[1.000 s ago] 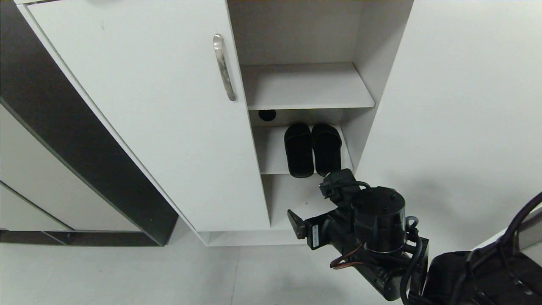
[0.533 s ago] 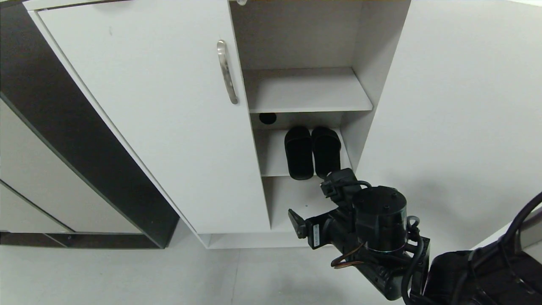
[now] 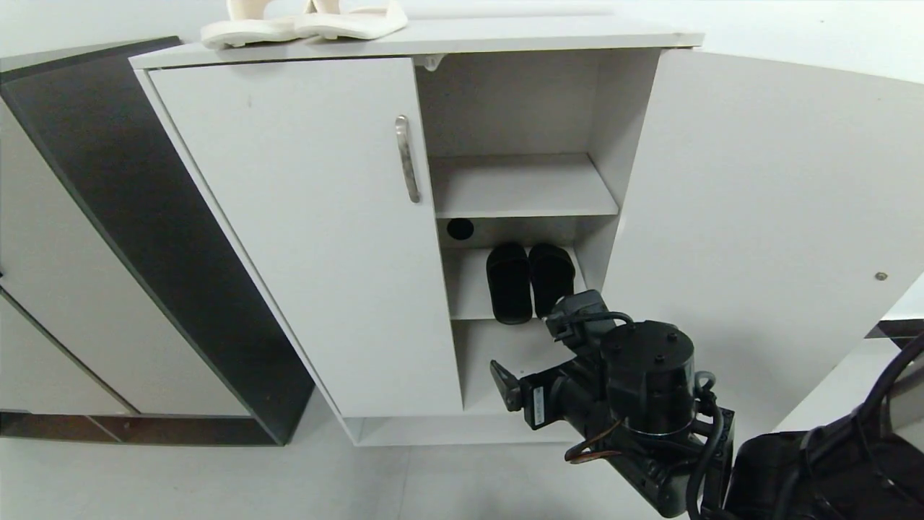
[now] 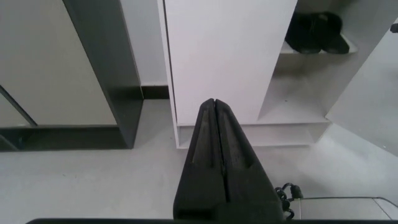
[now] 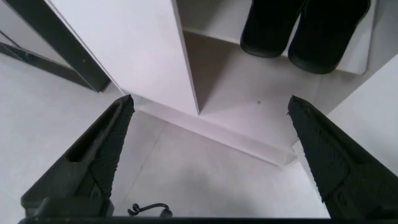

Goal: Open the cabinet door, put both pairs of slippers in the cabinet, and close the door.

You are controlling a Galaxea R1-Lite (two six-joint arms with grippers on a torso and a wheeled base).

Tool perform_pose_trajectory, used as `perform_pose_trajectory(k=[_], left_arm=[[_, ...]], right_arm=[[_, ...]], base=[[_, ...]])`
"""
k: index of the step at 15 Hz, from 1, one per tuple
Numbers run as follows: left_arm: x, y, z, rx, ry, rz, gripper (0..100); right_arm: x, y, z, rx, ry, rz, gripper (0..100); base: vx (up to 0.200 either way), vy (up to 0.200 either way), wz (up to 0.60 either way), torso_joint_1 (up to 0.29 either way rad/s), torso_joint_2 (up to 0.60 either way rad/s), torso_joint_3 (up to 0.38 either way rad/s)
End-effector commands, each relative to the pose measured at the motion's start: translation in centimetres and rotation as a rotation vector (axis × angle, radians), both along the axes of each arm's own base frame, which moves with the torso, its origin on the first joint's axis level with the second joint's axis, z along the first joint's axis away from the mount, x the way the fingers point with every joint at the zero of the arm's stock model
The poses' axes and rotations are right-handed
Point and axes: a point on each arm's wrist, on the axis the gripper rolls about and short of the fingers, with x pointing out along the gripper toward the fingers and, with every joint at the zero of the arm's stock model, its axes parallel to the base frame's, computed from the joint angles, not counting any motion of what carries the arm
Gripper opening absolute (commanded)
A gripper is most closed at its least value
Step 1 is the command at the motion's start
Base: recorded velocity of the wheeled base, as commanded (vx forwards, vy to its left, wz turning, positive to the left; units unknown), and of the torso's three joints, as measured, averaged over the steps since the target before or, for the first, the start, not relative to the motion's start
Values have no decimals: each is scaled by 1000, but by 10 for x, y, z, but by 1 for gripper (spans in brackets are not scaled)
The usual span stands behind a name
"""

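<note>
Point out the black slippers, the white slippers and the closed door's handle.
black slippers (image 3: 510,283): head view, middle of the left slipper.
white slippers (image 3: 249,30): head view, sole of the left one.
door handle (image 3: 408,159): head view, middle of the bar.

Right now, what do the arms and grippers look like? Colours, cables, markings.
Right arm: matte black, with a round drum-shaped joint housing dotted with small screws, looped black cables, one reddish-brown wire and a small white label. Right gripper: black, wedge-shaped fingers. Left gripper: also black, with long tapered fingers.
</note>
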Motion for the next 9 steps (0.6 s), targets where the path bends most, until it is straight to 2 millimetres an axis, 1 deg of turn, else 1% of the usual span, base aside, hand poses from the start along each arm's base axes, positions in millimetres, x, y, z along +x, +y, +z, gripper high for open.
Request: perform_pose_trajectory(k=[1,5,7,8,9], left_arm=[[0,0,0,-1,1,0,0],[0,0,0,-1,1,0,0],[0,0,0,-1,1,0,0],[0,0,0,1,1,0,0],[0,0,0,7,1,0,0]], right_arm=[[0,0,0,0,0,1,100],[-2,-2,-2,-6,7,7,100],[-15,-11,3,42,-5,146,100],[-18,-13,5,53,-9,169,100],[-22,-20,12,67,-22,198,100]], base=[[0,0,0,7,-7,203],[0,0,0,2,2,201],[0,0,0,2,5,200],[0,0,0,-2,-2,198],[0,0,0,7,2,207]])
